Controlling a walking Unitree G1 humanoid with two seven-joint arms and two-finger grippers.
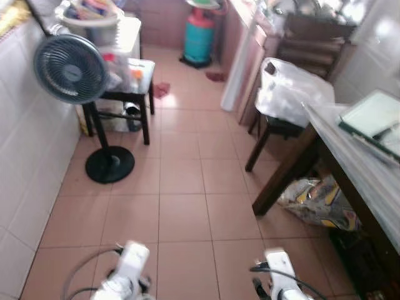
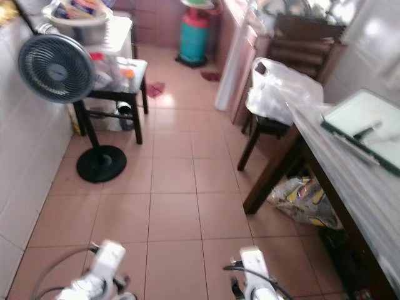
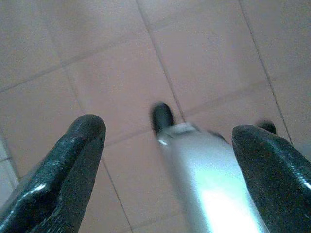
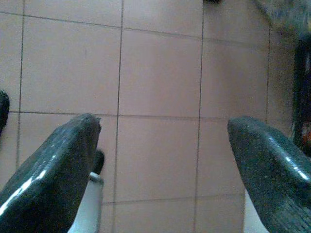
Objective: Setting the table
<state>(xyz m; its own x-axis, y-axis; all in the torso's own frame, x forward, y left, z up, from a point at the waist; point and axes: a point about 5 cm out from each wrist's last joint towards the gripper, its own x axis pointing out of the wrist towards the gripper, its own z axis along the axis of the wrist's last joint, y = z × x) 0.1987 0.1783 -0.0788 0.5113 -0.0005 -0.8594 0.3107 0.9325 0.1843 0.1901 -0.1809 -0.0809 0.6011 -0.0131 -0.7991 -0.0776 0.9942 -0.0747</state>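
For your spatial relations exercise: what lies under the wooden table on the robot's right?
Under the wooden table a crumpled printed bag lies on the tiled floor near its leg. Further back is dark shadow; anything there is hidden by the tabletop.

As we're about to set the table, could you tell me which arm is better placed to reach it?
Probably right: the marble-topped wooden table stands on the robot's right. Both the right gripper and left gripper hang open over floor tiles.

One standing fan (image 1: 70, 67), one gas cylinder (image 1: 199, 36), one dark stool (image 1: 128, 100), one long table (image 1: 369, 175) — bearing one green-edged tray (image 1: 374, 119) — and one white plastic bag (image 1: 289, 90) on one chair (image 1: 275, 128); two grippers, fingers apart.
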